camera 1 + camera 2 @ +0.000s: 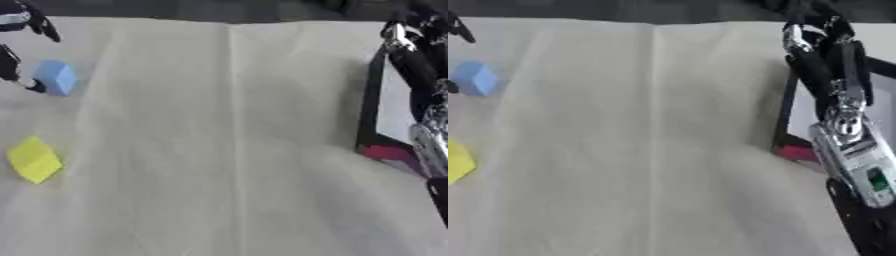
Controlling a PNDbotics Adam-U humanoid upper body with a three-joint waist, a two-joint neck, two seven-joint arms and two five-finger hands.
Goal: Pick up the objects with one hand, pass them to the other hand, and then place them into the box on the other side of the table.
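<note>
Left hand [19,45] sat at the upper left of the frame, fingers spread wide around the blue block [56,77]. One dark fingertip touched or nearly touched the block's lower left edge and another finger hung above it; nothing was enclosed yet. The block rested on the cream tablecloth [227,150]. A yellow block [34,160] lay well apart from it, lower left of the frame, untouched.

Right hand [820,37] was at the upper right, raised over the black-walled box [374,100]. The box stood at the right edge, with something pink [796,152] showing at its near corner. The right hand's fingers were spread open.

Judgement: the step in hand was the grasp on the blue block, with the handover and the drop into the box still to come. To do it well, the thumb and fingers should close on opposite faces, not on a corner, since a one-sided touch would likely slide the block across the cloth. Lift straight up before carrying it towards frame centre.
</note>
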